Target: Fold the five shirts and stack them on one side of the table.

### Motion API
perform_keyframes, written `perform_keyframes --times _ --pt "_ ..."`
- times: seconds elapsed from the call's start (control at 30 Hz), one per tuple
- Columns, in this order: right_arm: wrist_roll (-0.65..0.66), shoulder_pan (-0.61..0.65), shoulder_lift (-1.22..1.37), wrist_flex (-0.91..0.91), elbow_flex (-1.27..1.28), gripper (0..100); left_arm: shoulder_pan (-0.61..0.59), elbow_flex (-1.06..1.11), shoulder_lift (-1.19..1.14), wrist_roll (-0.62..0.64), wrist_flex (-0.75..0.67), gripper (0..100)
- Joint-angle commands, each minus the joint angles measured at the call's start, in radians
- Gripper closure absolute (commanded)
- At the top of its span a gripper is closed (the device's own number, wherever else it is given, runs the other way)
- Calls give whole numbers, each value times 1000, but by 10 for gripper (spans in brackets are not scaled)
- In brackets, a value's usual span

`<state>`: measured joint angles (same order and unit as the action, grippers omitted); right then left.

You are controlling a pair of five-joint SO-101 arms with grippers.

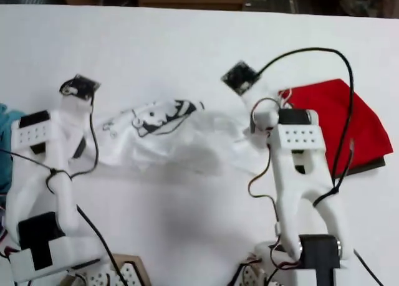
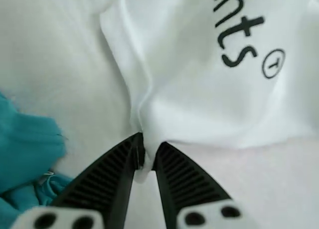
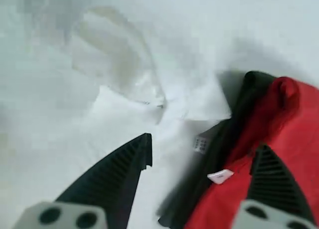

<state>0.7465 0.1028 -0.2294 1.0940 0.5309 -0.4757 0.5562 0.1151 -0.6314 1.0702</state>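
Pinching the 9 o'clock edge of the white printed cotton shirt [image 1: 165,133] at the centre of the white table [image 1: 187,37], my left gripper [image 2: 147,151] likely anchors it for folding, while my right gripper [image 3: 204,146] hangs spread at 3 o'clock beside the folded red shirt [image 1: 340,114].

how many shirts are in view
4: a white shirt in the middle, a red shirt on the right atop a black shirt, a teal shirt at the left edge. A fifth may be hidden.

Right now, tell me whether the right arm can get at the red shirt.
Probably yes: the right hand is open over the edge of the red shirt, with nothing between them.
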Motion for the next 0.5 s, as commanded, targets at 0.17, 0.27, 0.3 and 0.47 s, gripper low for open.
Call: perform_keyframes --times 0.17,0.27,0.3,0.47 --pt "120 133 -74 8 198 683 -8 -56 -5 0 -15 979" --pt "348 150 -97 22 282 683 -8 -61 -5 0 -15 979" --pt "425 130 -101 35 281 683 -8 -61 -6 0 -15 979" --pt "552 76 -97 33 160 683 -8 -61 -6 0 -15 979"
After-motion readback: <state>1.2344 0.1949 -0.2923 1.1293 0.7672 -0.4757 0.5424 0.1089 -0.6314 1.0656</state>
